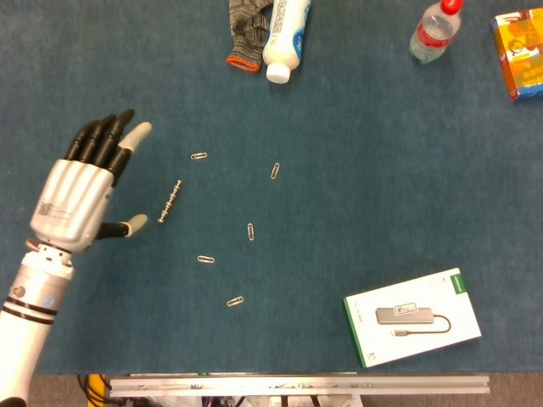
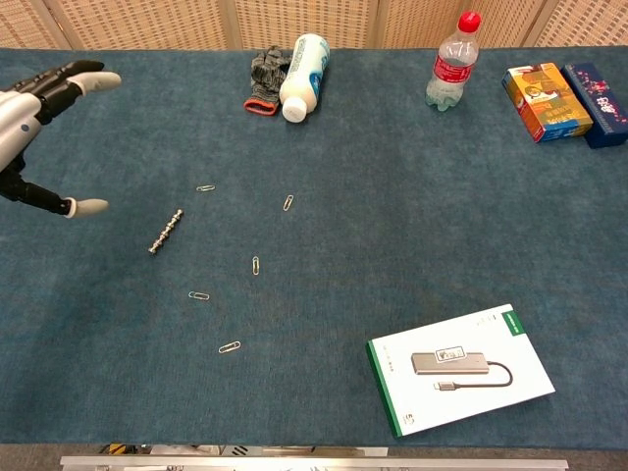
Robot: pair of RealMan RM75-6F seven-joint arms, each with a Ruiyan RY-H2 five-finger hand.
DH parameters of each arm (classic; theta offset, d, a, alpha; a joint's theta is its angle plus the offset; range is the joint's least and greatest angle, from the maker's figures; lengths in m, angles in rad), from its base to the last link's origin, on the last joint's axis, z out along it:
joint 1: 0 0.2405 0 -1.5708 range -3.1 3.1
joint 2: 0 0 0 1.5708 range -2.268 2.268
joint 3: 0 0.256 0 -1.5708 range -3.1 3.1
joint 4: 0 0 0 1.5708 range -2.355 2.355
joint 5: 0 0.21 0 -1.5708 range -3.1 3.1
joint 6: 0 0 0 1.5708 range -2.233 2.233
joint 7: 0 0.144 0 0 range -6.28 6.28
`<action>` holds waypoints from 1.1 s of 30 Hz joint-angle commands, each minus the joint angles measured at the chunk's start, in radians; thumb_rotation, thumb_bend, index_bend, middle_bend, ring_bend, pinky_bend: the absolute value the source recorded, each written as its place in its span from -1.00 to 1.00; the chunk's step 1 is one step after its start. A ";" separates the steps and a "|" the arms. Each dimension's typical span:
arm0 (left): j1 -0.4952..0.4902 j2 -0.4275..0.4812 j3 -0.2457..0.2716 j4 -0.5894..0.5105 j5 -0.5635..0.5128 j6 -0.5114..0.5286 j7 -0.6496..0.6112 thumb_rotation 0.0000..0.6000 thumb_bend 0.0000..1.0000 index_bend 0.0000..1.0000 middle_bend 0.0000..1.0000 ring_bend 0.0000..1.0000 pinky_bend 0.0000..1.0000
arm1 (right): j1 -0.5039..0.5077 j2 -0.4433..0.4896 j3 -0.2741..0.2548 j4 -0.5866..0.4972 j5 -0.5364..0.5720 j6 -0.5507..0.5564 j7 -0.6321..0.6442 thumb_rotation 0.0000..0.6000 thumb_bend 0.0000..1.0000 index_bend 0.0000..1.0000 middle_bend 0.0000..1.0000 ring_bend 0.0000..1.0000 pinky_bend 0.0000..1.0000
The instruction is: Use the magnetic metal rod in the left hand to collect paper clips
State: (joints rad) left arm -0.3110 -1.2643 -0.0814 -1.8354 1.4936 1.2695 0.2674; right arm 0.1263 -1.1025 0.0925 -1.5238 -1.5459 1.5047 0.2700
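The beaded metal rod (image 1: 170, 202) (image 2: 166, 232) lies flat on the blue table cloth, held by nothing. My left hand (image 1: 82, 192) (image 2: 34, 118) hovers just left of it, fingers spread and empty, the thumb tip a short way from the rod's near end. Several paper clips lie scattered around the rod: one above it (image 1: 198, 156) (image 2: 205, 187), one to the right (image 1: 275, 170) (image 2: 287, 202), one in the middle (image 1: 250, 231) (image 2: 255, 265), and two lower ones (image 1: 205, 259) (image 1: 235, 301). My right hand shows in neither view.
A white bottle (image 1: 284, 38) and a grey glove (image 1: 246, 30) lie at the far edge. A water bottle (image 1: 434, 32) and snack boxes (image 2: 545, 101) stand at the far right. A white adapter box (image 1: 411, 317) lies near the front right.
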 commanded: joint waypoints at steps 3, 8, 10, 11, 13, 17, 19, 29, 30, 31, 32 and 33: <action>-0.023 -0.046 0.002 0.013 -0.037 -0.034 0.039 1.00 -1.00 -1.00 -1.00 -1.00 -0.85 | 0.003 -0.007 -0.003 0.010 -0.005 -0.003 0.009 1.00 -0.76 -0.32 -0.23 -0.42 -0.12; -0.042 -0.093 -0.003 0.040 -0.079 -0.060 0.066 1.00 -1.00 -1.00 -1.00 -1.00 -0.85 | 0.004 -0.013 -0.004 0.019 -0.007 -0.002 0.019 1.00 -0.76 -0.32 -0.23 -0.42 -0.12; -0.050 -0.107 -0.009 0.051 -0.099 -0.068 0.071 1.00 -1.00 -1.00 -1.00 -1.00 -0.85 | 0.004 -0.017 -0.005 0.021 -0.007 -0.002 0.022 1.00 -0.76 -0.32 -0.23 -0.42 -0.12; -0.054 -0.116 -0.013 0.058 -0.114 -0.074 0.074 1.00 -1.00 -1.00 -1.00 -1.00 -0.85 | 0.004 -0.020 -0.007 0.024 -0.008 -0.004 0.022 1.00 -0.76 -0.32 -0.23 -0.42 -0.12; -0.063 -0.132 -0.019 0.069 -0.134 -0.084 0.078 1.00 -1.00 -1.00 -1.00 -1.00 -0.85 | 0.006 -0.025 -0.010 0.027 -0.010 -0.009 0.021 1.00 -0.76 -0.32 -0.23 -0.42 -0.12; -0.082 -0.162 -0.024 0.094 -0.164 -0.104 0.091 1.00 -1.00 -1.00 -1.00 -1.00 -0.85 | 0.008 -0.030 -0.012 0.029 -0.008 -0.015 0.019 1.00 -0.76 -0.31 -0.23 -0.42 -0.12; -0.089 -0.171 -0.025 0.103 -0.176 -0.113 0.096 1.00 -1.00 -1.00 -1.00 -1.00 -0.85 | 0.007 -0.029 -0.012 0.027 -0.008 -0.014 0.020 1.00 -0.76 -0.30 -0.23 -0.42 -0.12; -0.116 -0.211 -0.021 0.136 -0.238 -0.146 0.119 1.00 -1.00 -1.00 -1.00 -1.00 -0.85 | 0.010 -0.031 -0.020 0.023 -0.018 -0.017 0.003 1.00 -0.76 -0.28 -0.23 -0.42 -0.12; -0.118 -0.213 -0.020 0.141 -0.244 -0.150 0.119 1.00 -1.00 -1.00 -1.00 -1.00 -0.85 | 0.011 -0.032 -0.021 0.023 -0.020 -0.019 0.000 1.00 -0.76 -0.28 -0.23 -0.42 -0.12; -0.120 -0.215 -0.020 0.146 -0.250 -0.153 0.120 1.00 -1.00 -1.00 -1.00 -1.00 -0.85 | 0.012 -0.032 -0.022 0.023 -0.021 -0.021 -0.002 1.00 -0.76 -0.28 -0.23 -0.42 -0.12; -0.123 -0.217 -0.021 0.153 -0.256 -0.156 0.120 1.00 -1.00 -1.00 -1.00 -1.00 -0.85 | 0.013 -0.033 -0.023 0.023 -0.023 -0.022 -0.004 1.00 -0.76 -0.28 -0.23 -0.42 -0.12; -0.125 -0.218 -0.022 0.157 -0.261 -0.157 0.121 1.00 -1.00 -1.00 -1.00 -1.00 -0.85 | 0.014 -0.033 -0.023 0.022 -0.024 -0.022 -0.006 1.00 -0.76 -0.28 -0.23 -0.42 -0.12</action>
State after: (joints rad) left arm -0.4331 -1.4801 -0.1029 -1.6824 1.2375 1.1152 0.3871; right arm 0.1396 -1.1355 0.0697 -1.5014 -1.5691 1.4826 0.2649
